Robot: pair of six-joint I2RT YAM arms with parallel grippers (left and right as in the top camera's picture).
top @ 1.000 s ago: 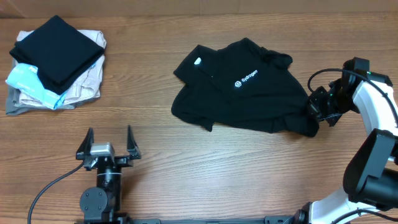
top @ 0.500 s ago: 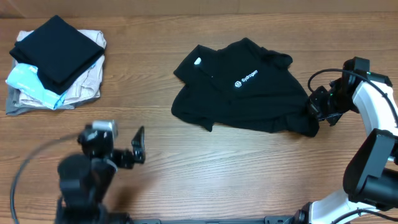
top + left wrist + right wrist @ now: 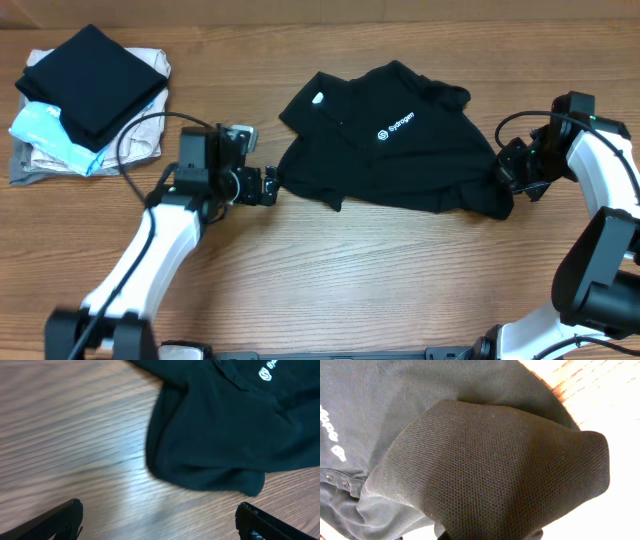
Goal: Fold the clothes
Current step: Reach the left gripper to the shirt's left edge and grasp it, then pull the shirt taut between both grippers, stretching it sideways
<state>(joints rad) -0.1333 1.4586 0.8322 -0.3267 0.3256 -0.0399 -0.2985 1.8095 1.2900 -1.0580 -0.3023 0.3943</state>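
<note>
The clothes are one black shirt lying rumpled on the wooden table, with a white collar tag and a small white logo. My left gripper is open just left of the shirt's lower left corner, not touching it. In the left wrist view its two fingertips stand wide apart over bare wood, and the shirt's edge lies just ahead. My right gripper is shut on the shirt's right corner. In the right wrist view the bunched black fabric fills the frame and hides the fingers.
A stack of folded garments, black on top of light blue, beige and grey, sits at the table's far left corner. Bare wood table stretches along the front. The right arm's white links stand at the right edge.
My left arm has swung from the front edge up and to the right, and its open gripper now sits beside the shirt's left corner. The right arm and the shirt have not moved.
</note>
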